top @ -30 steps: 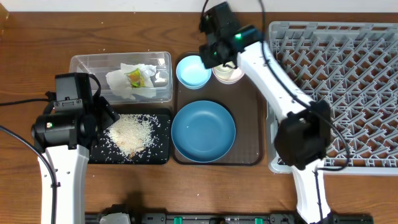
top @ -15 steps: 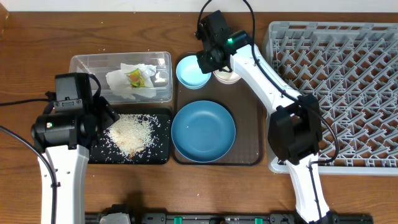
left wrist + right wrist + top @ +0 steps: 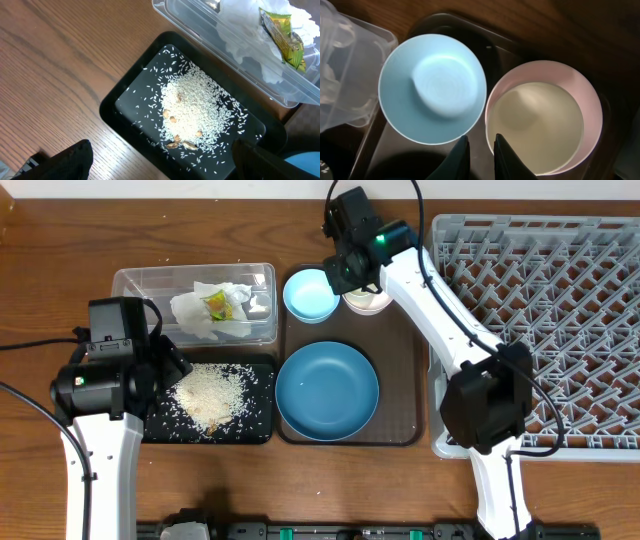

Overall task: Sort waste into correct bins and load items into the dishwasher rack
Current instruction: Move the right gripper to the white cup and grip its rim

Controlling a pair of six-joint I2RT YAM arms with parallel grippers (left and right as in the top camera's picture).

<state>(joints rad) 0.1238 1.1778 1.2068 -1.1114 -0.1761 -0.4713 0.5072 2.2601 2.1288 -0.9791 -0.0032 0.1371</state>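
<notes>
From overhead the right arm hides most of the pale pink bowl point(image 3: 543, 117), above whose near rim the right gripper point(image 3: 481, 152) hangs nearly closed and empty, while the left gripper point(image 3: 160, 162) gapes wide over the black tray point(image 3: 112, 102) of rice point(image 3: 197, 107).

Brown wood-grain table point(image 3: 60, 270), evenly lit.

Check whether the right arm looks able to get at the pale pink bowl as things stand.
Probably yes. The right hand hangs directly above the pale pink bowl, a cream bowl sitting inside it; its nearly closed fingers sit over the rim beside the light-blue bowl, which crowds that side.
</notes>
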